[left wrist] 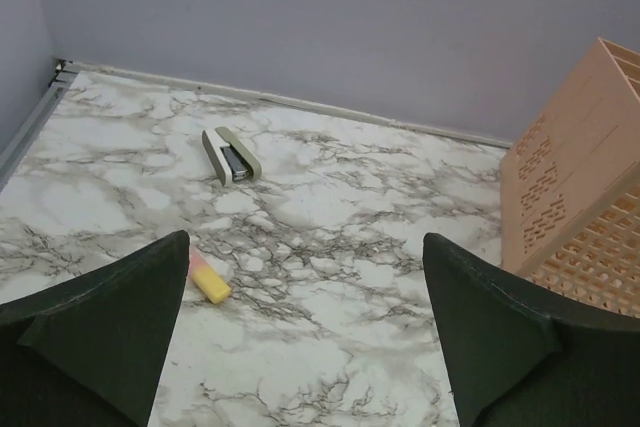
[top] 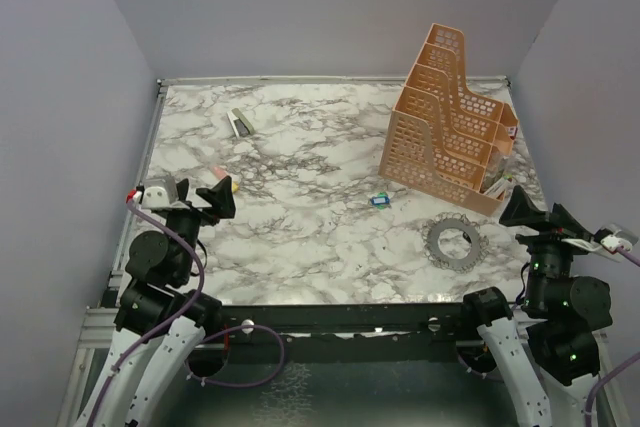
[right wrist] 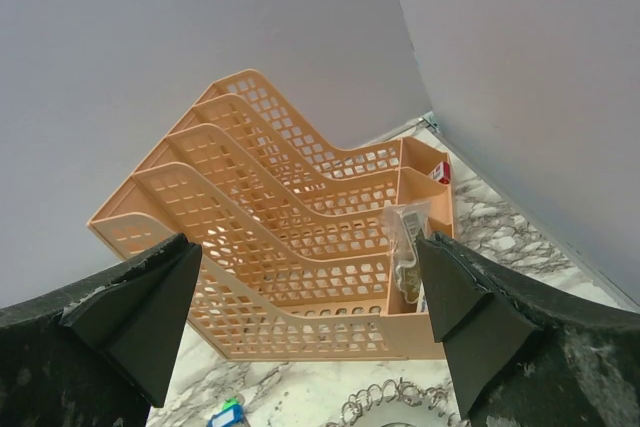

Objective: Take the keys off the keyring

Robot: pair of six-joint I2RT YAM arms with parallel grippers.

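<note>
The keyring [top: 451,242] lies flat on the marble table at the right front, a dark ring rimmed with small silvery keys [top: 434,238] like a toothed wheel. Its top edge shows at the bottom of the right wrist view [right wrist: 400,409]. My right gripper [top: 537,211] is open and empty, raised to the right of the keyring. My left gripper [top: 203,193] is open and empty at the table's left side, far from the keyring.
A peach mesh file organizer [top: 450,122] stands behind the keyring, a plastic packet [right wrist: 405,247] in its end compartment. A small blue-green tag [top: 379,200] lies left of it. A stapler [top: 239,123] lies at the back left; a yellow-pink eraser [left wrist: 209,282] lies by my left gripper.
</note>
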